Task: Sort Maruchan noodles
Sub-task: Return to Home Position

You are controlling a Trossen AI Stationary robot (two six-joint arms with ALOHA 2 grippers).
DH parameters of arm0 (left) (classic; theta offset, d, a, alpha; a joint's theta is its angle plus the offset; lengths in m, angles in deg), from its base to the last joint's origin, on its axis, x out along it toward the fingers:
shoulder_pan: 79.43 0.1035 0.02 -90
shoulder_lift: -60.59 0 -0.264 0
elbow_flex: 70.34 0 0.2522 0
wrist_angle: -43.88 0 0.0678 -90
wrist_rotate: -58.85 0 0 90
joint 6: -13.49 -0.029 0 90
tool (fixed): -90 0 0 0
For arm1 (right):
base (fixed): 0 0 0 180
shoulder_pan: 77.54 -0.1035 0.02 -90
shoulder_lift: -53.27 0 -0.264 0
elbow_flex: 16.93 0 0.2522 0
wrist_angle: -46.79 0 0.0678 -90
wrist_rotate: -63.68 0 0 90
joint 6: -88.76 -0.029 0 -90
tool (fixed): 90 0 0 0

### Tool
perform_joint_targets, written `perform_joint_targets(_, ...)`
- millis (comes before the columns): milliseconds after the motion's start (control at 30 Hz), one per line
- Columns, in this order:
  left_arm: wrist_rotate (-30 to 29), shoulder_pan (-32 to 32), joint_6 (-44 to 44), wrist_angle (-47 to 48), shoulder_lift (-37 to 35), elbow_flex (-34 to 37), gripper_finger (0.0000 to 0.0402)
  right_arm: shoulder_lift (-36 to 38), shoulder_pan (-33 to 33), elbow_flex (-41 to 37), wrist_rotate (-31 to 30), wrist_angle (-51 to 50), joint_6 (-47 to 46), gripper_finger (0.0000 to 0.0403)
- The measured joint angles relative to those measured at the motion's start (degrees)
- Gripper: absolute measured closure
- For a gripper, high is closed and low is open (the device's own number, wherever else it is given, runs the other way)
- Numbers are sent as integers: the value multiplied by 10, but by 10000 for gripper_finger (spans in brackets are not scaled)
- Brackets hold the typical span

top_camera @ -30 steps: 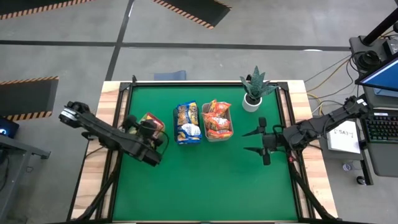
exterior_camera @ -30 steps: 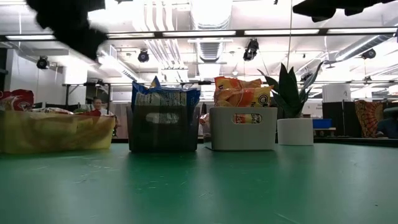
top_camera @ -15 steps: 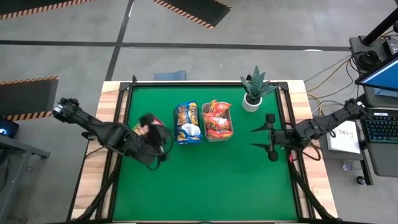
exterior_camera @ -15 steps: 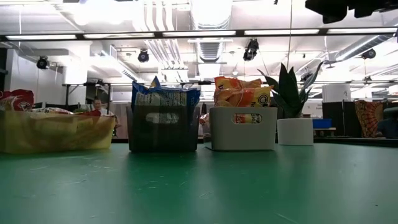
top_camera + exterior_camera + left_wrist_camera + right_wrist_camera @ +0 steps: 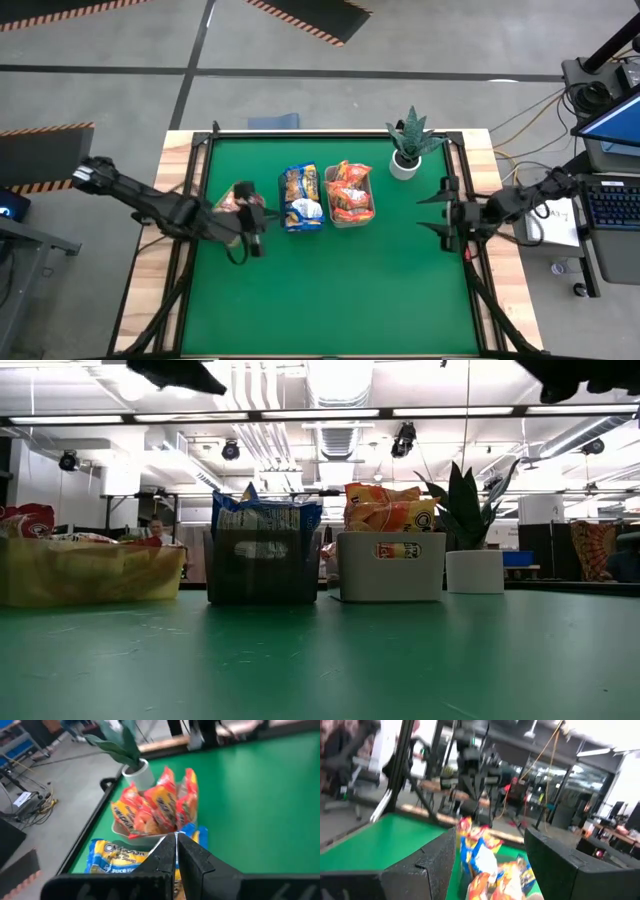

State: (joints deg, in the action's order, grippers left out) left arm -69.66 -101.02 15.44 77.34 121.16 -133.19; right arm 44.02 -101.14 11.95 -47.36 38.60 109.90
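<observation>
Currently three bins stand in a row across the far half of the counter (image 5: pixel 330 290), with open green surface between them and the near edge. The yellow bin (image 5: pixel 90 575) holds red packets (image 5: pixel 30 520), the dark bin (image 5: pixel 264 570) holds blue packets (image 5: pixel 300 195), and the pale bin (image 5: pixel 391 575) holds orange packets (image 5: pixel 350 195). Blue and orange packets stand on edge, the orange ones' long axes running left-to-right, upper ends above the rims. A potted plant (image 5: pixel 408 145) sits near the far right corner. The left tool (image 5: pixel 176 842) hovers over the yellow bin, fingers pressed together, holding nothing. The right tool (image 5: pixel 435 213) hangs at the right edge, fingers spread wide, empty.
</observation>
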Motion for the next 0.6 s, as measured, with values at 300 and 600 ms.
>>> perform_joint_targets(300,4,61,1,-196,-209,219,402,92,1,-35,-3,-14,13,179)
perform_joint_targets(600,7,93,7,-262,-349,353,402,91,4,-40,-19,-9,17,188)
